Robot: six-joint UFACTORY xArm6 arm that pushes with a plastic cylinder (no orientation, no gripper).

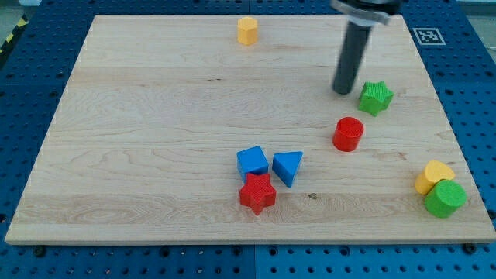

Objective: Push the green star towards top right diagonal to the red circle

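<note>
The green star (376, 97) lies on the wooden board at the view's right, up and to the right of the red circle (349, 133). The two are apart, with a small gap between them. My tip (342, 91) rests on the board just left of the green star, close to it, and above the red circle. The tip does not touch the star.
A yellow block (247, 31) sits near the top edge. A blue cube (253, 161), a blue triangle (287, 167) and a red star (257, 194) cluster at bottom centre. A yellow block (432, 176) and a green circle (445, 198) sit at the bottom right corner.
</note>
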